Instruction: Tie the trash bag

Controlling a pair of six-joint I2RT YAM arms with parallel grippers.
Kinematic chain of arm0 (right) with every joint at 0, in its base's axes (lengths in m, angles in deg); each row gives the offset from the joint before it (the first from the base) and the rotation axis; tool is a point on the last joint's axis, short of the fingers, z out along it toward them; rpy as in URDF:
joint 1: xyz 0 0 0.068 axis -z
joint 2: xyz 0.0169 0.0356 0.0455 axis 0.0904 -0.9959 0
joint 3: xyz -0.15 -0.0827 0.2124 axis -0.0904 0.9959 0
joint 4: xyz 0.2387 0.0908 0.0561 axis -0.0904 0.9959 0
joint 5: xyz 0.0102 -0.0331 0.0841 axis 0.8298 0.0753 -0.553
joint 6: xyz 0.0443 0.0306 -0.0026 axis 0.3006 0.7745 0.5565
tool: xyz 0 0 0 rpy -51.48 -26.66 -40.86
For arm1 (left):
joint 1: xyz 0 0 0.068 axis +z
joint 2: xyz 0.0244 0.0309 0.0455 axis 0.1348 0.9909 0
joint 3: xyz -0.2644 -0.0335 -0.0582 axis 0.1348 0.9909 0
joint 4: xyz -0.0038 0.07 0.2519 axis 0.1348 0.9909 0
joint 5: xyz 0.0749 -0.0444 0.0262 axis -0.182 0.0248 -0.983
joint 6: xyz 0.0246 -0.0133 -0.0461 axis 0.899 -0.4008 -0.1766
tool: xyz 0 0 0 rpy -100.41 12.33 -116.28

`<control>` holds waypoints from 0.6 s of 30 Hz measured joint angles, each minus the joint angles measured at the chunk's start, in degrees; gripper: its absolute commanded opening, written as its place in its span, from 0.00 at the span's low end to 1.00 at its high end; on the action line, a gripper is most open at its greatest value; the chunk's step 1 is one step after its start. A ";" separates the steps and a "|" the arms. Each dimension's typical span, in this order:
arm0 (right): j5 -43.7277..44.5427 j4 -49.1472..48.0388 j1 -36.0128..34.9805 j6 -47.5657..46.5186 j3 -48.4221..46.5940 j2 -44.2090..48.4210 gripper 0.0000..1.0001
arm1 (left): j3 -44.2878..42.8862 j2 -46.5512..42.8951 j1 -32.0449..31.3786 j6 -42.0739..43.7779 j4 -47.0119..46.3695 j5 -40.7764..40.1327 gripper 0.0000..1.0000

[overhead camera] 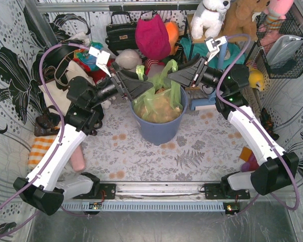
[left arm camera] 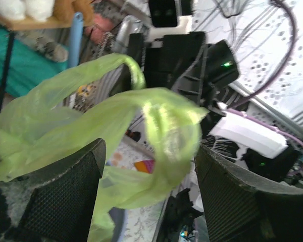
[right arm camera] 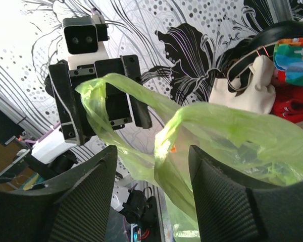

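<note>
The trash bag (overhead camera: 159, 105), thin light-green plastic with tan crumpled paper inside, sits in a blue-grey round bin (overhead camera: 159, 132) mid-table. Its two handle loops stand up above the rim. My left gripper (overhead camera: 149, 86) reaches in from the left and my right gripper (overhead camera: 171, 76) from the right, meeting over the bag's mouth. In the left wrist view the left gripper (left arm camera: 149, 169) is open, with a twisted green handle (left arm camera: 166, 131) hanging loose between its fingers (left arm camera: 65, 196). In the right wrist view the right gripper (right arm camera: 151, 169) is open too, a strip of bag (right arm camera: 166, 146) passing between its pads (right arm camera: 227, 201).
Behind the bin are a black handbag (overhead camera: 121, 33), a magenta bag (overhead camera: 152, 35) and plush toys (overhead camera: 209, 17). A wire basket (overhead camera: 285, 48) hangs at the right. A pink roll (overhead camera: 78, 159) and an orange striped cloth (overhead camera: 40, 151) lie at the left.
</note>
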 measured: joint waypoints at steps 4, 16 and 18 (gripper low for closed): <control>-0.28 2.27 0.00 -2.58 -0.04 -0.48 0.66 | 0.02 0.98 -0.04 3.23 4.90 -1.42 0.79; -1.49 2.40 -1.07 -0.39 -15.65 -7.50 0.57 | -10.88 6.08 -0.37 -1.62 -1.38 2.86 0.76; -0.57 3.21 -1.07 -0.37 -21.44 -8.83 0.57 | -16.90 8.59 -0.35 -1.77 -0.68 2.91 0.76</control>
